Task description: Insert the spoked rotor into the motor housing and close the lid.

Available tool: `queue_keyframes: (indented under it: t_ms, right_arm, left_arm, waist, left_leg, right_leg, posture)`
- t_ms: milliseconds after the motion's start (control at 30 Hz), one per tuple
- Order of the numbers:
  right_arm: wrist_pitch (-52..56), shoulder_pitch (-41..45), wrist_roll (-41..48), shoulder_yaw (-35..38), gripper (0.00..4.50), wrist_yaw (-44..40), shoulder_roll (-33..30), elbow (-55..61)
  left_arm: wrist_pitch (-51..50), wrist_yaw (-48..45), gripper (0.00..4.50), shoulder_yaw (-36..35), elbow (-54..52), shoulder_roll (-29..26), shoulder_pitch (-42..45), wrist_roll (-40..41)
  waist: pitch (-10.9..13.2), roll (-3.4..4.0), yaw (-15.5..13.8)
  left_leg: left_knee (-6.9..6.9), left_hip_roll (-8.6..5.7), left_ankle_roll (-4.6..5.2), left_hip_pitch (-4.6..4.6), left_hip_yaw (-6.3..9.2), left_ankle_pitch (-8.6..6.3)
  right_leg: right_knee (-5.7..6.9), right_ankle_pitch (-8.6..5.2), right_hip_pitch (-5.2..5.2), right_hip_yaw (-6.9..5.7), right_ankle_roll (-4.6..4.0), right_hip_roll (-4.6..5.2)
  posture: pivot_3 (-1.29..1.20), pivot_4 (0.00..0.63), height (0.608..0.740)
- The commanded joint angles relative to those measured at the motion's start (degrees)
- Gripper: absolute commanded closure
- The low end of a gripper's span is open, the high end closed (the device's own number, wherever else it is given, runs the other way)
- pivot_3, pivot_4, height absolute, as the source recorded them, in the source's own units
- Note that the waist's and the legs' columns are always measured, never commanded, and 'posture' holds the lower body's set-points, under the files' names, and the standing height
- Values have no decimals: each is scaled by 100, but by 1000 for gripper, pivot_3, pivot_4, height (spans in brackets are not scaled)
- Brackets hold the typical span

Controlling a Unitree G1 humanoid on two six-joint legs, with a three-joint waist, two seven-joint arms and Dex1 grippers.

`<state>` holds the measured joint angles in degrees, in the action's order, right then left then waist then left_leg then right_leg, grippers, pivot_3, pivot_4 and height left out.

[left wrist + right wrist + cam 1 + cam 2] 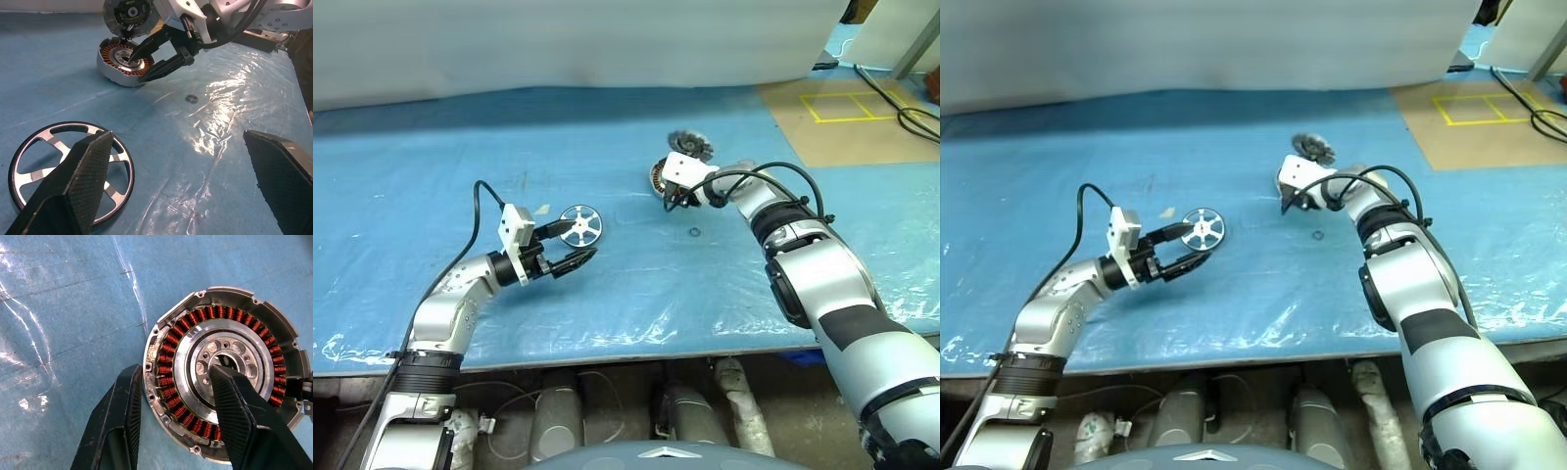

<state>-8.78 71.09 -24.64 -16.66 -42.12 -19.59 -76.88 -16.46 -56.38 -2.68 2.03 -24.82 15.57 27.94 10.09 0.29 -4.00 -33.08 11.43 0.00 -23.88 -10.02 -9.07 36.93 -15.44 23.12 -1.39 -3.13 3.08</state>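
Copper windings are being straddled inside the one motor housing (222,382) by the right tool (183,404), one finger in the central hole, one outside the wall, clamped. One spoked rotor (580,225) is lying uninserted beside the wide-apart left tool (570,247). One lid (690,146) is waiting behind the housing.

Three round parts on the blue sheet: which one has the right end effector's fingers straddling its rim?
The motor housing, with copper windings: one finger in its centre, the other outside. The spoked rotor and lid lie apart.
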Motion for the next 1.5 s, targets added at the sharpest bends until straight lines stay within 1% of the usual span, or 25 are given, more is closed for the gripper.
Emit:
queue_keyframes:
  t_ms: [33,133,333,467,567,667,733,900,1067,1100,1267,1367,1500]
  right_arm:
    - [-20,-124,-79,-90,2722,-250,-82,-31]
    - [-47,-121,-56,-85,2722,-346,-96,-12]
    - [-259,-9,222,58,2723,-1275,-88,159]
    - [-544,-63,495,60,2723,-2516,-16,524]
    - [-527,-162,706,85,2723,-3142,84,891]
    - [-524,-479,828,-80,2723,-3762,137,1692]
    - [-226,-775,940,-184,2723,-4121,138,2379]
    - [490,-1806,988,-645,2723,-4841,-317,4333]
    - [1420,-2404,1180,-902,2723,-5028,-729,5713]
    - [1641,-2491,1237,-931,2723,-5033,-808,5955]
    - [2512,-2770,1452,-1038,2723,-4996,-1127,6839]
    - [3031,-2800,1545,-1097,2723,-4869,-1166,7066]
    - [3038,-2805,1522,-1176,2723,-4632,-1197,7021]
  left_arm:
    - [48,4,0,-36,-161,-18,4,35]
    - [60,-4,0,-28,-133,-21,12,26]
    - [88,-25,0,-16,-71,-7,58,19]
    - [74,-55,0,-56,-52,-28,76,58]
    - [75,-72,0,-93,-9,-35,111,75]
    - [87,-74,0,-186,44,-46,165,124]
    - [115,-87,0,-226,67,-60,149,126]
    - [123,-98,0,-269,-29,-64,-3,144]
    - [90,-88,0,-263,-109,-69,-108,159]
    - [67,-94,0,-259,-128,-79,-119,170]
    - [-3,-140,0,-216,-115,-100,-65,183]
    - [-8,-183,0,-175,-30,-86,34,159]
    - [-5,-228,0,-113,92,-42,204,132]
  waist:
    - [0,0,0]
    - [0,0,0]
    - [0,0,9]
    - [0,0,36]
    - [0,0,64]
    - [0,0,65]
    - [0,0,56]
    - [-2,-3,-1]
    - [-2,-4,-25]
    - [-2,-4,-26]
    - [-2,-4,-28]
    - [-2,-4,-23]
    - [-2,-4,-23]
  left_leg:
    - [0,0,0,0,0,0]
    - [0,0,0,-1,0,0]
    - [2,2,0,-1,0,0]
    - [2,4,2,-2,0,0]
    - [2,9,19,-2,1,10]
    - [2,10,22,-8,2,11]
    - [0,10,23,-11,2,11]
    - [1,9,24,-10,3,11]
    - [1,6,20,10,5,9]
    - [3,6,7,18,5,1]
    - [14,5,2,61,3,-2]
    - [20,3,2,70,2,-2]
    - [22,3,2,71,2,-1]
  right_leg:
    - [0,0,0,0,0,0]
    - [-1,0,0,0,0,0]
    - [-2,0,1,-1,0,-1]
    - [-1,0,2,-1,0,-2]
    - [0,0,4,-1,-1,-6]
    - [0,0,8,-3,-1,-6]
    - [-1,0,9,-3,-1,-6]
    - [-2,0,7,-5,0,-6]
    - [-7,0,-15,-4,1,-4]
    - [-7,0,-22,-3,1,-4]
    - [-16,-1,-62,4,2,-4]
    - [-21,-2,-70,7,2,-4]
    - [-21,-2,-70,7,2,-4]
  posture:
    - [0,150,740]
    - [0,150,740]
    - [0,150,740]
    - [0,150,740]
    - [0,150,740]
    - [0,150,740]
    - [0,150,740]
    - [0,150,740]
    - [0,150,740]
    - [0,150,740]
    - [0,150,740]
    - [0,150,740]
    - [0,150,740]
